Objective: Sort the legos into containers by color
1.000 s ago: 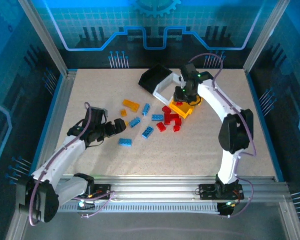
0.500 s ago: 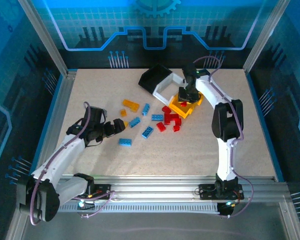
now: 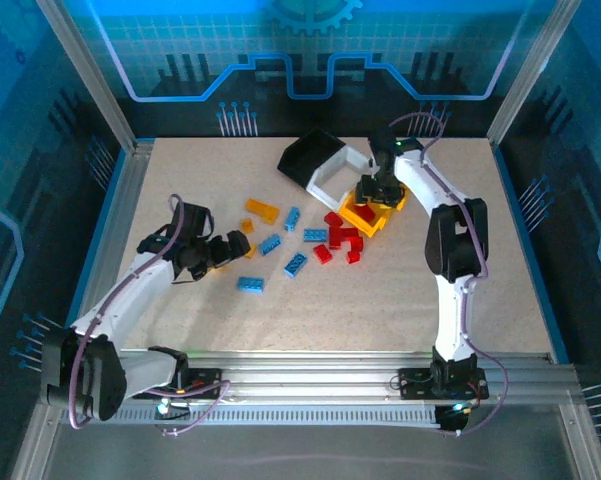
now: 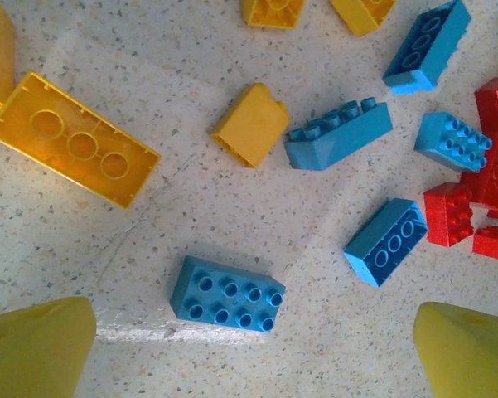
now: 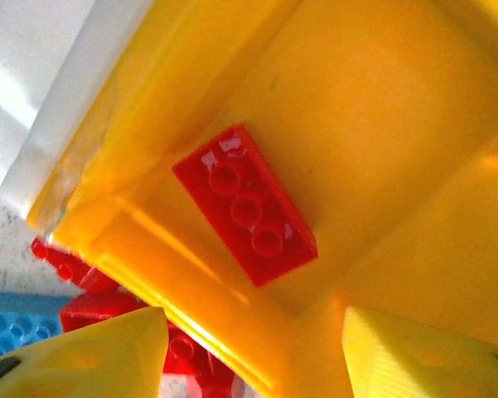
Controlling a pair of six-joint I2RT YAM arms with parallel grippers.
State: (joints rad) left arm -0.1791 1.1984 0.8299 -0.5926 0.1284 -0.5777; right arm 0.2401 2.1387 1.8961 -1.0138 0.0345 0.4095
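Standing at the far side of the table (image 3: 380,300), the black bin (image 3: 305,155), white bin (image 3: 335,177) and yellow bin (image 3: 356,214) are seen clustered together. The right gripper (image 5: 253,340) is held over the yellow bin, jaws parted and empty, and a red brick (image 5: 247,214) is seen lying inside it. The left gripper (image 4: 253,352) is held wide open above a blue brick (image 4: 227,293).

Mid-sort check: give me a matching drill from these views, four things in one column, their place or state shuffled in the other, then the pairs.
A. red brick
B. long yellow brick
C. left gripper
D. black bin

1. open, over a blue brick
2. beside the white bin, far side
3. inside the yellow bin
4. lying on the table, hollow side up

Pairs: A-3, B-4, C-1, D-2
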